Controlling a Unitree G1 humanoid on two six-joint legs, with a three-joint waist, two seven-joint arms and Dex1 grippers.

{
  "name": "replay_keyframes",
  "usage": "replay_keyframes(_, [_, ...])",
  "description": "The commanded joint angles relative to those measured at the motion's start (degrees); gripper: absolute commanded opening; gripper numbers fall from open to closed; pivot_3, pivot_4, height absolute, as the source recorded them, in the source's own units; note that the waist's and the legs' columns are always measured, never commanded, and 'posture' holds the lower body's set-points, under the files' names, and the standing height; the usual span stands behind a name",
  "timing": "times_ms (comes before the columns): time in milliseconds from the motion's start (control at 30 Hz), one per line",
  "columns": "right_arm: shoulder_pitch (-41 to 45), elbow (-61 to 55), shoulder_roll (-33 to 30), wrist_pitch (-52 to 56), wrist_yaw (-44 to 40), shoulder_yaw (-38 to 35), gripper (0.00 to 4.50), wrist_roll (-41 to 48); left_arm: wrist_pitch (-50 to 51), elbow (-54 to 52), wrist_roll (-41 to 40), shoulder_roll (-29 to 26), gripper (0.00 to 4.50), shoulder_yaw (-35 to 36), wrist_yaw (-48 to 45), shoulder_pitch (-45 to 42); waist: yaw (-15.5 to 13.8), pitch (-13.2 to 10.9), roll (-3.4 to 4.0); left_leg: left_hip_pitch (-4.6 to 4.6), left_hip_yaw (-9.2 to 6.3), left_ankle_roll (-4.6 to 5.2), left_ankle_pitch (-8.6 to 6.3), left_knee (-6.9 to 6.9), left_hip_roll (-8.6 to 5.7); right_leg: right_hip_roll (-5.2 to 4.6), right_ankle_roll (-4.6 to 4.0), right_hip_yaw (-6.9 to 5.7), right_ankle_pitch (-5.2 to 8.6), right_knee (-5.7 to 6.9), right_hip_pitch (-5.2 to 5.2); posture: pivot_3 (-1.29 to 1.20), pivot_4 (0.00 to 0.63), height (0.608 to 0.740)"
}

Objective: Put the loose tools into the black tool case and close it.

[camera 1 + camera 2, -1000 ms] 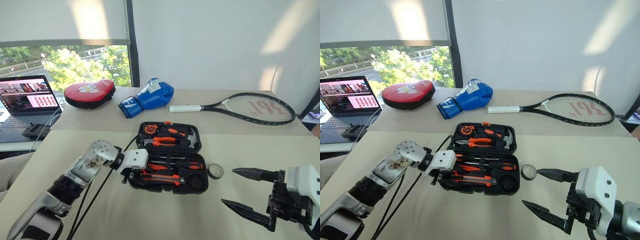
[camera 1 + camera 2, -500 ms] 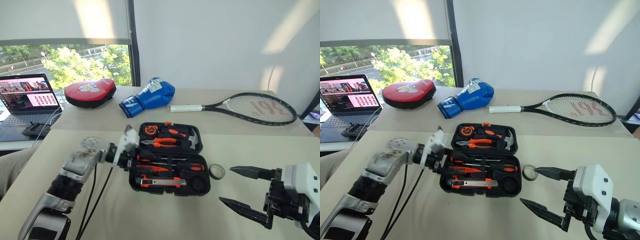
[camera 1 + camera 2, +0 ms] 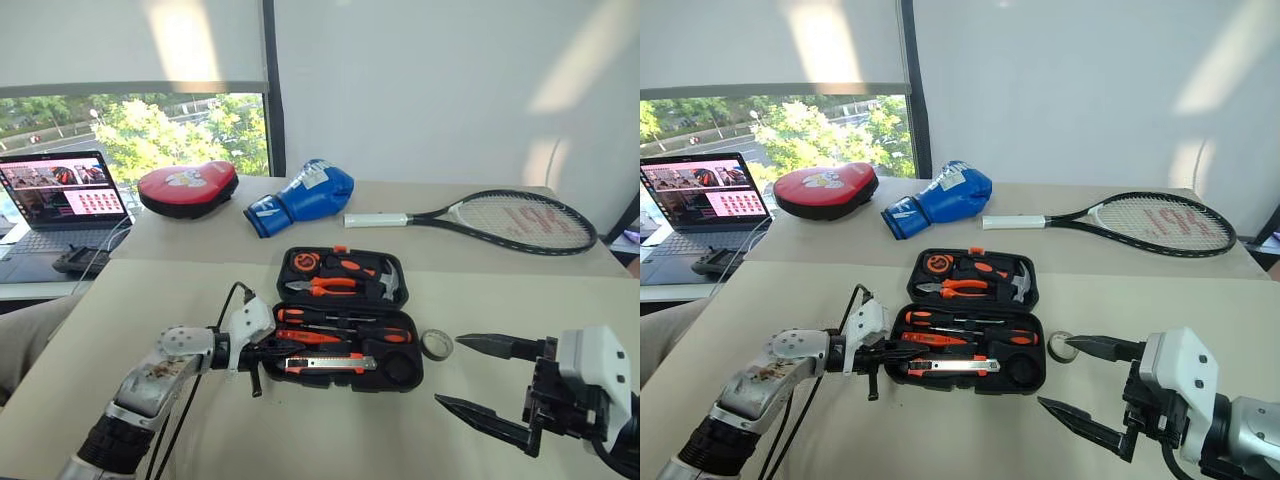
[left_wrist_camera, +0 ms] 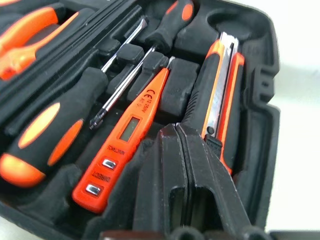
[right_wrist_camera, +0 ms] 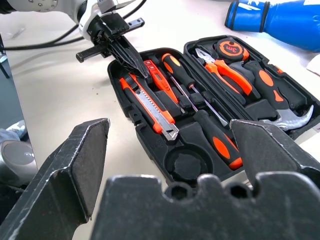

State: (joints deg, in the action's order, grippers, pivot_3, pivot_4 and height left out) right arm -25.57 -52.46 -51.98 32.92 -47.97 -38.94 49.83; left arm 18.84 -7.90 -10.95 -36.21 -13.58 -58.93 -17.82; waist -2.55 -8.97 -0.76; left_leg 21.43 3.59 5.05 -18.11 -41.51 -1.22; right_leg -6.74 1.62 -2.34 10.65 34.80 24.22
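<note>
**A:** Where does the black tool case [image 3: 345, 318] sit against your two grippers?

**B:** It lies open on the table [image 3: 330, 430]. Your left gripper [image 5: 131, 64] has its fingers pressed together, gripping nothing, with the tips over the case's near-left corner, just above the slim orange tester screwdriver [image 4: 122, 137]. Your right gripper [image 3: 468, 375] hangs to the right of the case, well apart from it, jaws spread wide and empty.

**A:** And the loose tools?

**B:** Both orange-and-black screwdrivers [image 5: 189, 95] lie in their recesses in the case's near half, the tester beside them, and the utility knife [image 5: 149, 102] along the case's front edge. The small grey tape roll [image 3: 434, 343] is outside, on the table just beside the case's right edge, between the case and your right gripper. The round recess [image 5: 186, 163] in the case's near-right corner stands empty.

**A:** Anything hard to make out?

**B:** In the left wrist view your closed fingers cover part of the case's front, and the knife's near end is hidden behind them.
</note>
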Motion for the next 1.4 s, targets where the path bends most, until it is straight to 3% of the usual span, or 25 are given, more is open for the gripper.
replay_keyframes(33, [0.62,-0.37,-1.49,2.5,2.44,0.5,4.5,-0.57,-4.38,4.84,7.11,-2.01,0.05,-6.57,-1.57,1.42,0.1,0.15,0.12,-0.01,0.01,0.0,0.0,0.02,0.01,0.0,0.0,0.0,0.0,0.0,-0.06,0.0,0.15,0.74])
replay_keyframes(233, [3.5,1.45,-3.13,4.59,5.16,5.3,4.5,-3.74,-9.01,7.57,5.98,-0.18,0.05,-5.92,-2.51,0.5,0.0,0.6,0.67,-0.27,0.04,0.24,0.14,0.18,0.01,0.0,-0.02,0.0,0.04,-0.08,-0.09,0.0,0.15,0.74])
replay_keyframes(267, [4.02,1.71,-3.18,4.76,5.34,5.8,4.5,-3.92,-7.95,6.73,3.33,0.7,0.05,-4.21,-2.59,0.49,-0.08,0.61,0.68,-0.26,0.04,0.23,0.14,0.18,0.0,0.0,-0.04,0.0,0.05,-0.07,-0.08,0.0,0.15,0.74])
replay_keyframes(333, [6.16,2.4,-3.53,4.09,5.79,7.75,4.5,-5.48,3.36,0.35,-9.68,2.23,0.05,3.79,-1.67,0.04,0.06,0.58,0.63,-0.25,0.04,0.23,0.14,0.18,0.01,0.01,0.0,-0.01,0.05,-0.07,-0.07,0.0,0.15,0.74])
replay_keyframes(400, [8.28,3.44,-4.17,3.87,5.05,9.8,4.5,-6.13,11.2,-5.3,-18.44,0.71,0.05,9.53,-2.45,-0.38,0.34,0.41,0.37,0.02,0.04,0.22,0.16,0.15,0.02,0.04,0.02,0.0,0.04,0.02,0.02,0.0,0.15,0.74])
replay_keyframes(567, [14.46,10.25,-7.8,3.85,2.72,17.94,4.5,-11.77,25.53,-17.12,-33.39,-5.77,1.42,17.57,-1.86,-0.7,1.05,0.14,-0.04,0.8,-0.06,-0.54,0.61,0.06,0.07,0.37,-0.02,-0.04,0.01,0.2,0.74,0.0,0.15,0.74])
replay_keyframes(733, [28.01,22.59,-11.78,8.02,2.83,32.59,4.5,-20.36,34.96,-25.99,-45.48,-12.6,3.41,23.68,0.22,-0.19,1.63,-0.05,-0.2,0.78,-0.01,-0.45,0.58,0.06,-0.02,0.52,-0.01,-0.11,0.02,0.13,0.7,0.0,0.15,0.74])
replay_keyframes(800, [33.75,27.44,-11.62,8.72,0.82,37.94,4.5,-22.71,36.03,-28.53,-47.53,-13.97,3.96,24.84,1.95,0.53,1.87,-0.17,-0.31,0.76,0.01,-0.45,0.57,0.04,-0.02,0.54,-0.01,-0.14,0.03,0.16,0.7,0.0,0.15,0.74])
replay_keyframes(833, [36.69,29.67,-11.09,8.89,-0.4,40.53,4.5,-23.83,36.47,-29.36,-48.42,-14.65,3.96,25.5,2.71,0.93,1.82,-0.2,-0.28,0.76,0.03,-0.46,0.58,0.04,-0.03,0.55,-0.02,-0.14,0.03,0.16,0.71,0.0,0.15,0.74])
replay_keyframes(967, [43.2,35.97,-9.77,5.53,-3.4,47.21,3.44,-29.81,35.2,-31.95,-48.69,-13.9,4.0,26.64,7.48,2.76,1.67,-0.22,-0.29,0.77,0.05,-0.49,0.6,0.12,-0.05,0.59,-0.02,-0.17,0.03,0.18,0.74,0.0,0.15,0.74])
replay_keyframes(1100, [46.3,40.22,-8.03,3.55,-5.72,50.33,3.44,-33.05,33.51,-33.62,-47.82,-13.45,4.0,26.91,9.22,5.55,1.75,-0.23,-0.3,0.8,0.05,-0.53,0.62,0.13,-0.07,0.61,-0.03,-0.24,0.02,0.15,0.75,0.0,0.15,0.74])
replay_keyframes(1233, [48.91,43.59,-5.82,2.89,-8.4,52.85,2.43,-35.41,30.7,-33.23,-45.85,-13.19,4.0,26.93,9.27,8.52,1.85,-0.23,-0.29,0.79,0.08,-0.54,0.63,0.12,-0.08,0.6,-0.03,-0.22,0.02,0.14,0.76,0.0,0.15,0.74])
replay_keyframes(1400, [50.22,44.93,-4.4,1.48,-10.39,53.3,0.66,-37.42,27.57,-31.06,-43.38,-13.2,4.0,25.74,7.6,9.16,1.68,-0.23,-0.29,0.78,0.08,-0.61,0.66,0.12,-0.08,0.61,-0.05,-0.29,0.01,0.18,0.75,0.0,0.15,0.74])
